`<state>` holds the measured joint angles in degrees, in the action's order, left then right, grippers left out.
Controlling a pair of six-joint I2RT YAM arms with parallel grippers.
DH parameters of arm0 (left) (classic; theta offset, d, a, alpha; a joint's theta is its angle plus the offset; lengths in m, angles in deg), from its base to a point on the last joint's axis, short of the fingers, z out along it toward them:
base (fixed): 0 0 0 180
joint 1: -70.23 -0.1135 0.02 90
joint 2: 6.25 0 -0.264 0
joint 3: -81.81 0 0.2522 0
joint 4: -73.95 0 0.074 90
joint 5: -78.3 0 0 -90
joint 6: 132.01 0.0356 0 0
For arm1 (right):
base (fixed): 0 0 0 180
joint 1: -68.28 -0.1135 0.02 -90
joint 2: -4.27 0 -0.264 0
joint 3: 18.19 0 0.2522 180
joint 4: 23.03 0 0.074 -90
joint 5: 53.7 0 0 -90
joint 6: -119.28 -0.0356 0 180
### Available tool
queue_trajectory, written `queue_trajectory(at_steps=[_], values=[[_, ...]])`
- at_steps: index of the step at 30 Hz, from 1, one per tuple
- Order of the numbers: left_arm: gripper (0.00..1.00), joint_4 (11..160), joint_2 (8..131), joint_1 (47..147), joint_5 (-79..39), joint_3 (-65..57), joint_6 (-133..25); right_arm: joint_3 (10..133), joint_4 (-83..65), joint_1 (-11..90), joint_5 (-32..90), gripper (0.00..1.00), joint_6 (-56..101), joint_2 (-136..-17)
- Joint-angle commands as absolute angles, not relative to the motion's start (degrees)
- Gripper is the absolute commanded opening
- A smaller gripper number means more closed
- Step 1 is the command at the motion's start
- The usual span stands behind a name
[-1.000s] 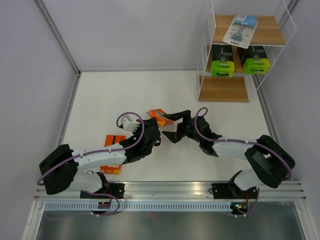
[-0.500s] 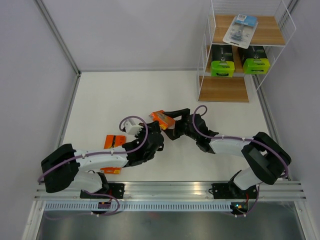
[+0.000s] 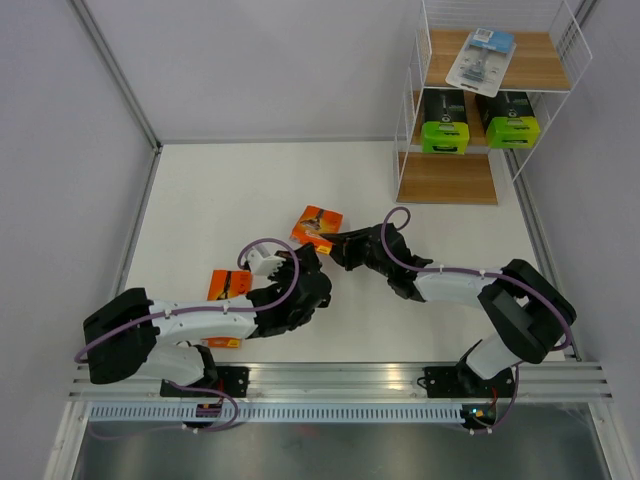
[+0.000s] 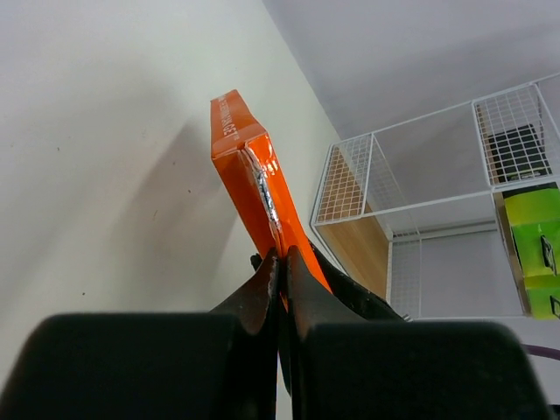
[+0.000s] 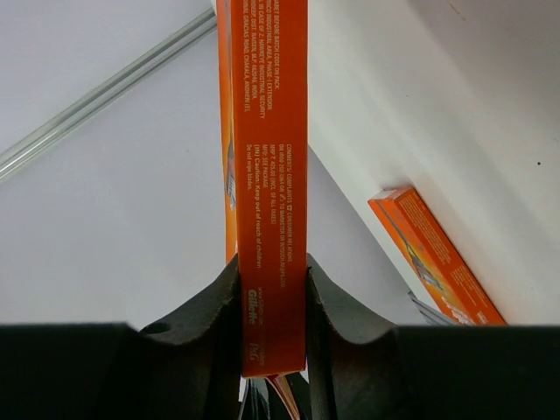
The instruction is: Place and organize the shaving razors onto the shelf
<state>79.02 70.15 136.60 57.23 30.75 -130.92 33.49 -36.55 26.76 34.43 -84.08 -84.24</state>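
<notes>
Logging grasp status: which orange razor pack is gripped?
The central orange pack, clamped in the right gripper; the other orange pack lies flat by the left arm.

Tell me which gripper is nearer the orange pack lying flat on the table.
Left. The left gripper is just right of the flat orange pack, its arm crossing over it; the right gripper is farther right. Both grip the other orange pack.

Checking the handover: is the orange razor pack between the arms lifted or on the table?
Lifted. The right gripper clamps the central orange razor pack and the left gripper pinches its edge, clear of the white table.
</notes>
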Motion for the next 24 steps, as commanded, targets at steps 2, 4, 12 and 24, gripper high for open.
queue_trajectory(at_steps=[2,4,12,24], values=[[0.11,86.2,69.3,138.4,54.8,28.9,-135.1,35.8,-37.6,28.6,30.5,0.19,-91.8,-84.1],[0.63,100.1,66.7,138.4,55.8,27.1,-140.4,34.8,-34.2,29.9,26.8,0.19,-89.2,-82.9],[0.99,116.7,54.8,136.4,57.9,27.1,-139.0,28.1,-19.5,43.4,19.9,0.22,-68.6,-72.0],[1.0,117.9,34.4,133.3,54.8,39.0,-133.3,21.9,-3.5,64.0,6.7,0.29,-32.6,-61.2]])
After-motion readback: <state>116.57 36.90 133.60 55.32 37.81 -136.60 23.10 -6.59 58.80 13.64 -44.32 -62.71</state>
